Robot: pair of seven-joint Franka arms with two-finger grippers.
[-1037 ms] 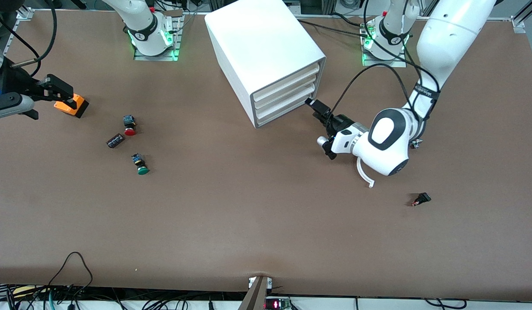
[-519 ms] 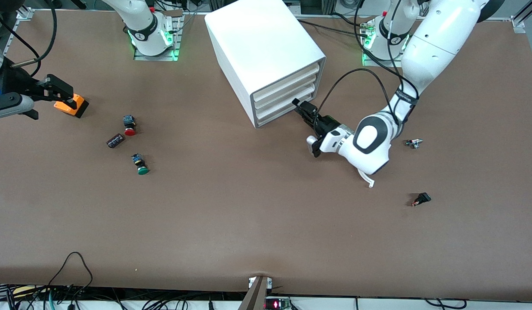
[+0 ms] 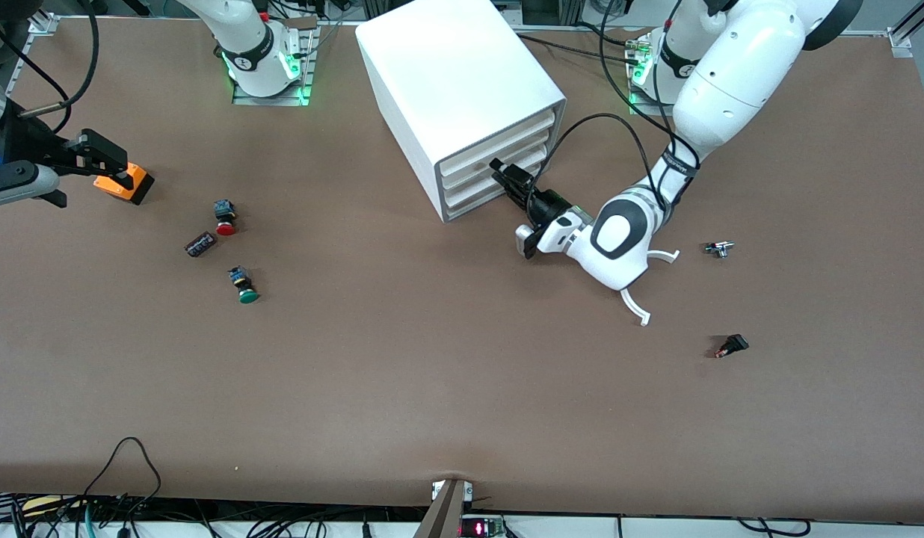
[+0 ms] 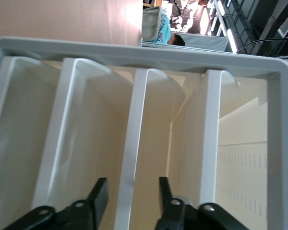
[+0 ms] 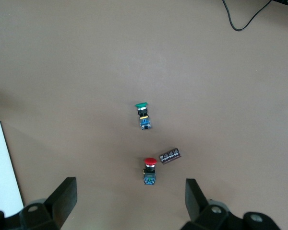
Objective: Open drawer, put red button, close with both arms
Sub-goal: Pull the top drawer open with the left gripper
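The white cabinet point(image 3: 454, 67) stands at the table's back middle, all four drawers shut. My left gripper point(image 3: 502, 172) is at the front of a middle drawer point(image 3: 469, 178). In the left wrist view it point(image 4: 132, 194) is open, its fingers on either side of that drawer's white front lip point(image 4: 134, 139), not closed on it. The red button point(image 3: 224, 219) lies on the table toward the right arm's end. My right gripper point(image 3: 111, 170) waits in the air over the table by that end. In the right wrist view it point(image 5: 129, 196) is open and empty, the red button point(image 5: 150, 170) below it.
A small black block point(image 3: 200, 243) and a green-capped button point(image 3: 244, 285) lie beside the red button, nearer the front camera. Toward the left arm's end lie a white curved piece point(image 3: 635, 305), a small metal part point(image 3: 719, 249) and a small black switch point(image 3: 732, 345).
My left arm has swung toward the cabinet, bringing its open gripper to a middle drawer's front. The right arm has not moved.
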